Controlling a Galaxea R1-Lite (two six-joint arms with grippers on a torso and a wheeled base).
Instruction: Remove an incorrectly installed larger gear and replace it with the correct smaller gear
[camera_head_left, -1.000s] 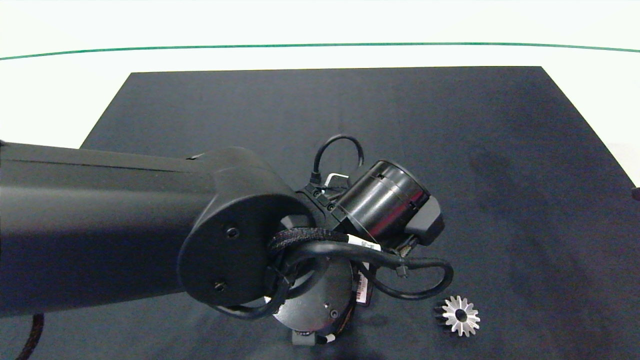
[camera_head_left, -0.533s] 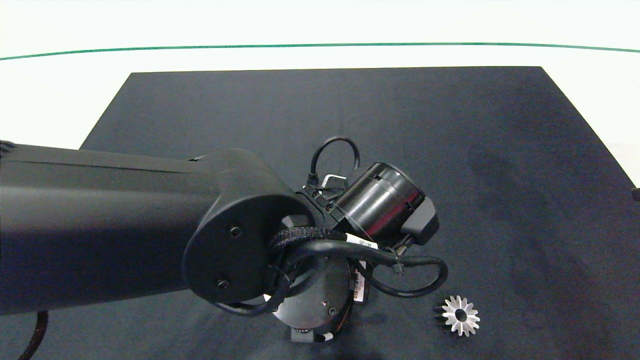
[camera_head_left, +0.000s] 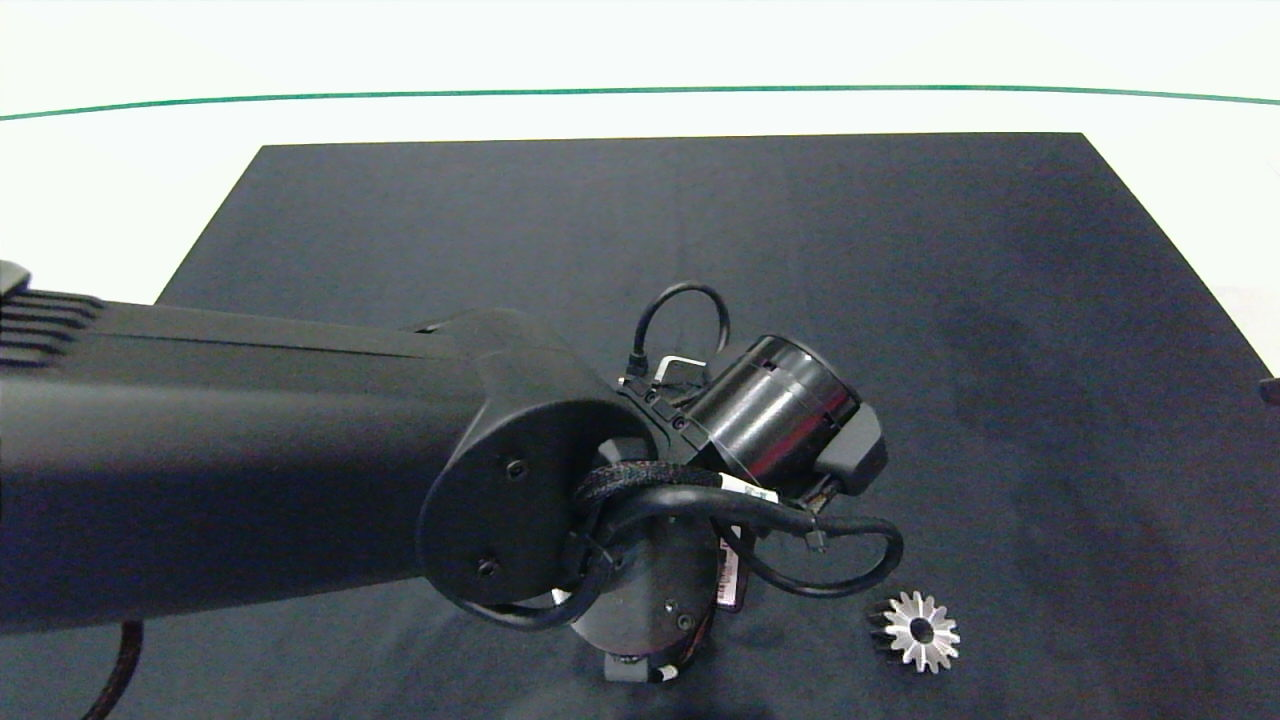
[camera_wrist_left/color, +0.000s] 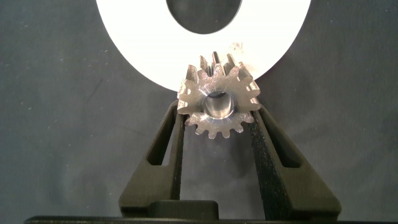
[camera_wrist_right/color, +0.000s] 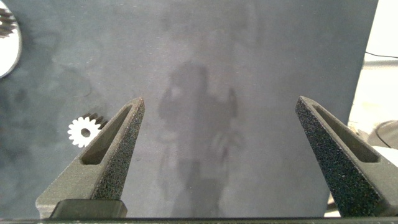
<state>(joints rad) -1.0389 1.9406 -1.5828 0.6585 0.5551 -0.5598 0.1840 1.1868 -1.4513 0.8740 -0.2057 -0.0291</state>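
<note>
Your left arm (camera_head_left: 250, 450) fills the left half of the head view and reaches to the lower centre of the frame, its wrist and cables covering whatever lies beneath. In the left wrist view, your left gripper (camera_wrist_left/color: 217, 118) is clenched on the smaller gear (camera_wrist_left/color: 217, 104): one dark finger presses each side of it, and its short blunt teeth and round centre hole face the camera. The gear sits at the centre of that frame, overlapping the edge of a white ring-shaped plate (camera_wrist_left/color: 137, 37) with a dark oval opening, which rests on the dark mat (camera_wrist_left/color: 62, 124).

The larger gear (camera_head_left: 920, 631) lies flat on the black mat (camera_head_left: 700, 220) in the lower right of the head view, well apart from your left wrist. You also see it small at the left edge of the right wrist view (camera_wrist_right/color: 84, 131), just beside one finger.

Your right gripper (camera_wrist_right/color: 221, 155) hangs released over bare mat, its two foam-padded fingers (camera_wrist_right/color: 121, 149) spread wide apart with nothing between them.
</note>
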